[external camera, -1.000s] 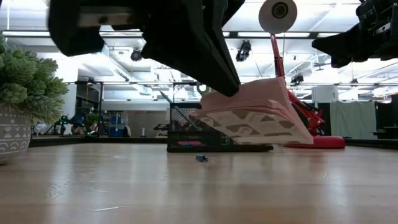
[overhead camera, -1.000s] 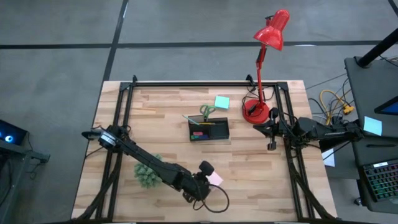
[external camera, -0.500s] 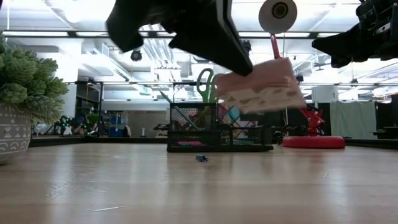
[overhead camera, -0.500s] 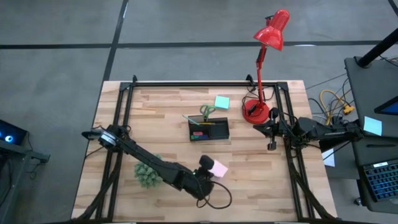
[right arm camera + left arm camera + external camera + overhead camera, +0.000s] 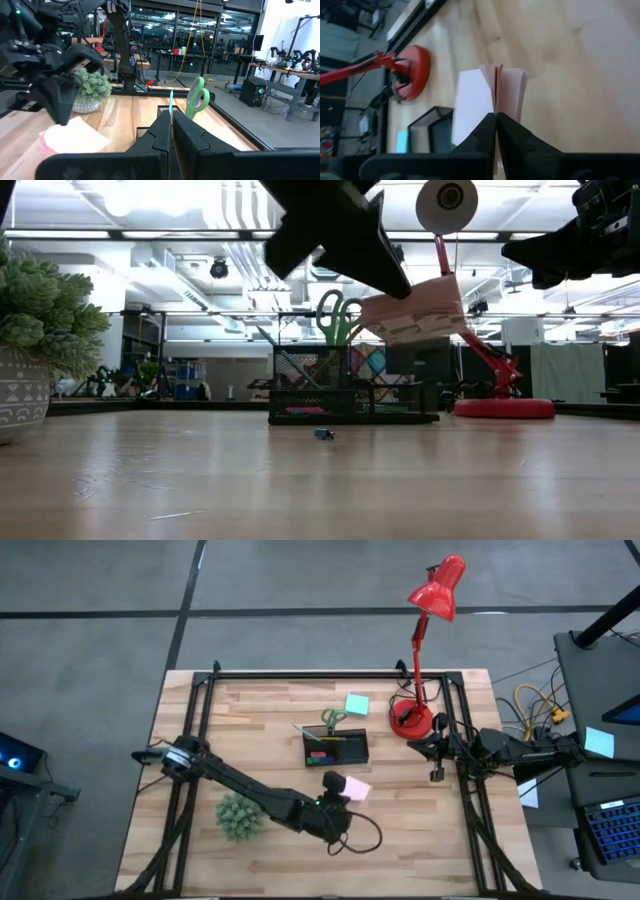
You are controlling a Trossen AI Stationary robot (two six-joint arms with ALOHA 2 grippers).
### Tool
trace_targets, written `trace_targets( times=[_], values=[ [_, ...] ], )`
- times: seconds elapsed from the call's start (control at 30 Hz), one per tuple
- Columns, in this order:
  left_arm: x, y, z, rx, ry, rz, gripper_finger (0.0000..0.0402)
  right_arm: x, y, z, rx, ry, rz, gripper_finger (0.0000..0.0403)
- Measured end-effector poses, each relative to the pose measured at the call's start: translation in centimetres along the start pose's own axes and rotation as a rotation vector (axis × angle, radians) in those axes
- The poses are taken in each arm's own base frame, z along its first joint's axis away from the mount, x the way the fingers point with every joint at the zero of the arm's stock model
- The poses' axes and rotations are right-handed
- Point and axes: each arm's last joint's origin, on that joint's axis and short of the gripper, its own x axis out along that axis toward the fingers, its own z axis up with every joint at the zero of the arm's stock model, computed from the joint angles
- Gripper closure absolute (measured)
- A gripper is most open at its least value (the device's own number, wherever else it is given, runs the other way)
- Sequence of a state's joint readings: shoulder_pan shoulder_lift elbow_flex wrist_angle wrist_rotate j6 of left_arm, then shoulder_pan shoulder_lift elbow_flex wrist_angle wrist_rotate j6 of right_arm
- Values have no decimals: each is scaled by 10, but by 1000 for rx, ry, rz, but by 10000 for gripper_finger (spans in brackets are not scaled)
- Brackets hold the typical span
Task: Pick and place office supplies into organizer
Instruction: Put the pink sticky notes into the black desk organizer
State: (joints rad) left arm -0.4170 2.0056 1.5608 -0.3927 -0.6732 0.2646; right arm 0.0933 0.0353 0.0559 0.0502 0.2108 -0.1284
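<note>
My left gripper is shut on a pink sticky-note pad, held in the air just on the near side of the black organizer. In the low view the pad hangs tilted in front of the organizer. Green-handled scissors stand in the organizer, with a pencil and small coloured items beside them. A teal pad lies flat on the table beyond it. A tiny blue eraser lies on the table before the organizer. My right gripper waits shut at the table's right edge. My left gripper pinches the pink pad by one edge between its two fingers, coming slanting from above on the near left. The pad's sheets splay apart beyond the fingertips. It is lifted clear of the table and hangs tilted below the fingers.
A potted spiky green plant stands near the table's near left, beside my left arm. The red lamp's round base sits right of the organizer, its stem leaning over the far edge. Bare wood lies between the organizer and the near edge.
My left gripper has moved from the table's near edge toward the far edge and the organizer, rising as it went and staying shut. The pink pad has travelled with it, from low over the table to well above it.
</note>
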Motion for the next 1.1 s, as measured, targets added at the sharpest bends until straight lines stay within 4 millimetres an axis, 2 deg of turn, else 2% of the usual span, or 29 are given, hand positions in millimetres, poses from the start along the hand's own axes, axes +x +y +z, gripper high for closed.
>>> trace_targets(
  times=[0.6,1.1],
  values=[
    [26,38,-10,-137,52,154,402,0,0,0,-3,0,0,394],
    [46,66,-22,-220,72,214,402,0,0,0,-7,0,0,394]
  ],
)
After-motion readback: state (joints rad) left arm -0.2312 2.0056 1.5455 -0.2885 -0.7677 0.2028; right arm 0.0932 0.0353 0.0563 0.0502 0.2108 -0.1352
